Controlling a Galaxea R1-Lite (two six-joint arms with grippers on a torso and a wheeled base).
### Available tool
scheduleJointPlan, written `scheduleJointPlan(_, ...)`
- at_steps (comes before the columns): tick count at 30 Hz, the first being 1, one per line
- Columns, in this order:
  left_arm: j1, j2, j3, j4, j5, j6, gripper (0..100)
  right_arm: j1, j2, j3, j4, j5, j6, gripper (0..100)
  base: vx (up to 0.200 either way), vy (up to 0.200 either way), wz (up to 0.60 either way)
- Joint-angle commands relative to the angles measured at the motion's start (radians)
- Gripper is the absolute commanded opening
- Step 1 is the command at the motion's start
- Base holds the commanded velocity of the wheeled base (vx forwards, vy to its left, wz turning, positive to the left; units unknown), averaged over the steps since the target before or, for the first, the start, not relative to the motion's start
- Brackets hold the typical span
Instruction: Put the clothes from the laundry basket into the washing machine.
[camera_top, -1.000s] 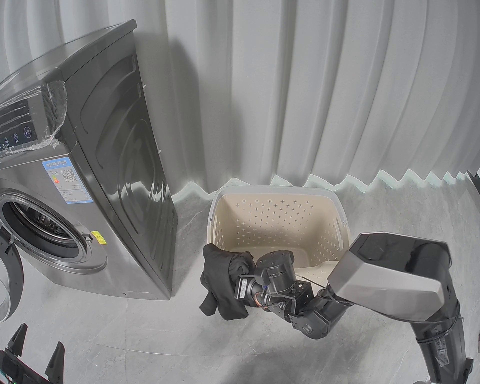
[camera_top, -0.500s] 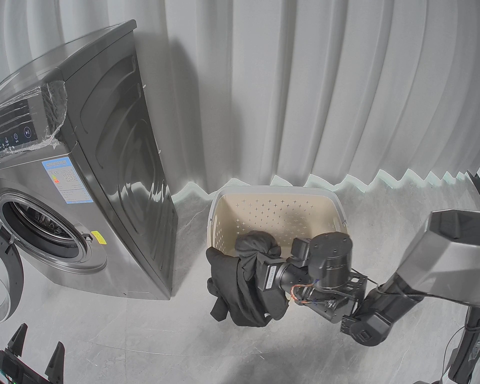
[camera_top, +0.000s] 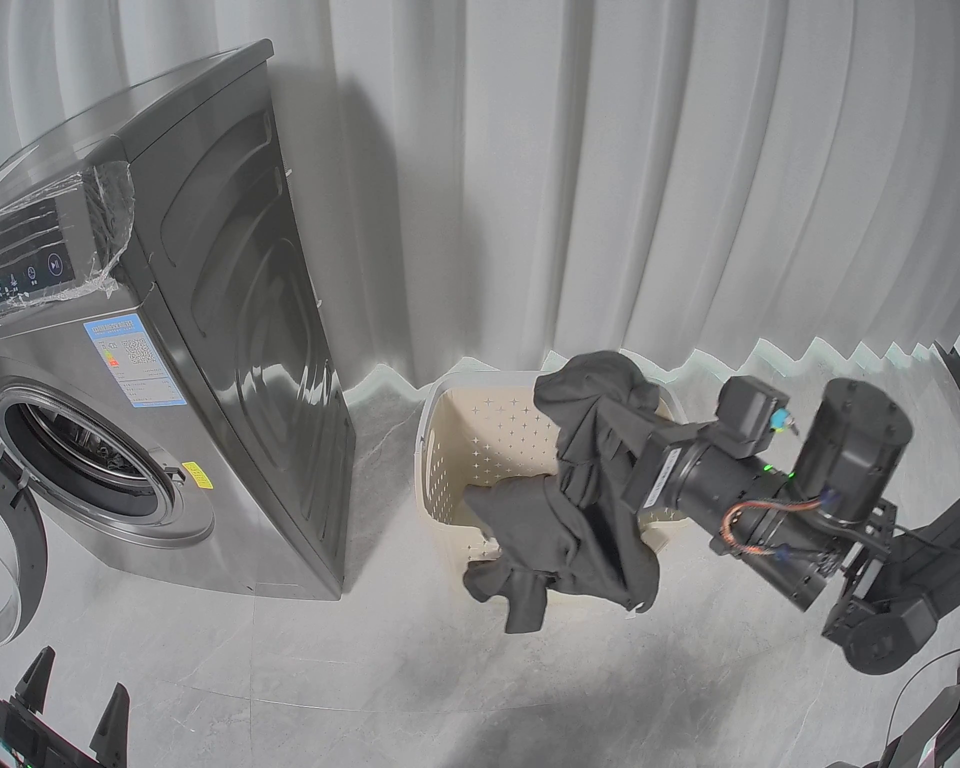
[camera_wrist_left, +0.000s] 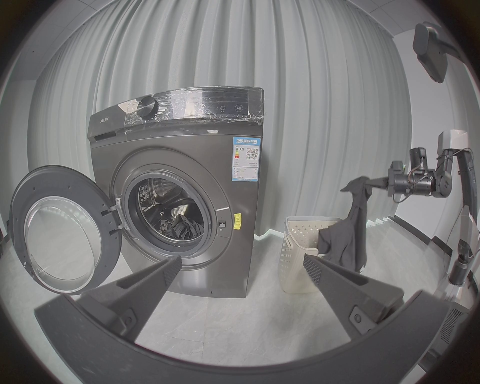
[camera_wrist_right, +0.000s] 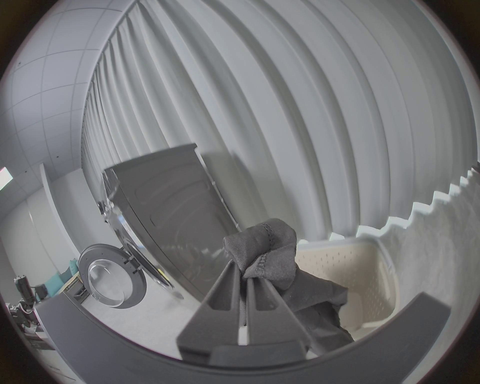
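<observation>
A dark grey garment hangs above the cream laundry basket, with its lower folds over the basket's front rim. My right gripper is shut on the garment's top, held high to the right of the grey washing machine. From the left wrist camera the garment dangles over the basket. The machine's round door stands open, and dark clothes lie in the drum. My left gripper is held up in front of the machine, open with nothing between its fingers.
White pleated curtains hang behind the basket and machine. The pale stone floor spreads between the machine's front and the basket. The open door juts out at the machine's lower left.
My right arm has lifted and swung right, carrying the garment from the basket's front left corner up above the basket. The left gripper has stayed put.
</observation>
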Motion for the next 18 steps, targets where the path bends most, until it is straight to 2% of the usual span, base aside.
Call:
scheduleJointPlan(1,0.0,-0.016,0.016,0.0,0.0,0.003,100,-0.046,-0.147,0.021,-0.001,0.008,-0.045,0,0.0,0.0,0.0)
scheduleJointPlan(7,0.0,-0.016,0.016,0.0,0.0,0.008,100,-0.087,-0.173,0.067,-0.008,0.007,-0.102,0,0.0,0.0,0.0)
scheduleJointPlan(15,0.0,-0.016,0.016,0.0,0.0,0.005,100,-0.122,-0.159,0.056,-0.071,0.01,-0.146,0,0.0,0.0,0.0)
scheduleJointPlan(16,0.0,-0.016,0.016,0.0,0.0,0.003,100,-0.125,-0.158,0.069,-0.081,0.008,-0.174,0,0.0,0.0,0.0)
scheduleJointPlan(18,0.0,-0.016,0.016,0.0,-0.003,0.009,100,-0.127,-0.156,0.089,-0.083,0.005,-0.184,0,-0.2,0.0,0.0)
